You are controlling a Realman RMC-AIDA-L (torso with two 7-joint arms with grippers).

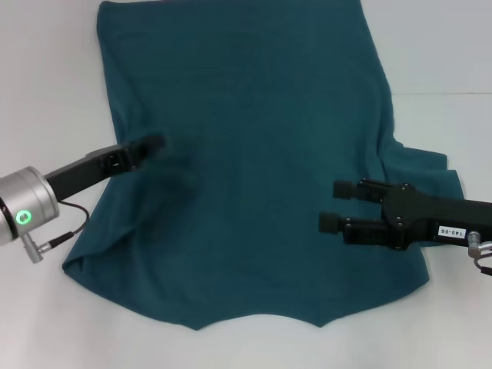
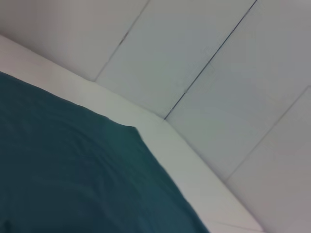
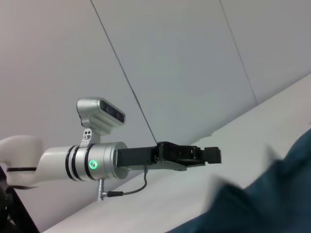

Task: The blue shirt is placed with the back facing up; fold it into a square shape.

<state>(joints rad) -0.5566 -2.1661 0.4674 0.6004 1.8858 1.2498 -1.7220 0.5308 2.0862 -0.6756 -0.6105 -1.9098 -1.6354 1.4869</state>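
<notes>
The blue shirt [image 1: 246,154] lies spread flat on the white table [image 1: 46,77], its collar end nearest me and its hem at the far edge. It also shows in the left wrist view [image 2: 73,174] and the right wrist view [image 3: 272,194]. My left gripper [image 1: 156,143] hovers over the shirt's left part, turned edge-on, shut and holding nothing. It also shows in the right wrist view [image 3: 216,155]. My right gripper [image 1: 332,206] is open and empty over the shirt's right part, pointing left.
Part of the shirt bunches out at the right side [image 1: 430,165]. Bare white table surrounds the shirt on the left, right and front. A pale panelled wall [image 2: 218,58] rises behind the table's far edge.
</notes>
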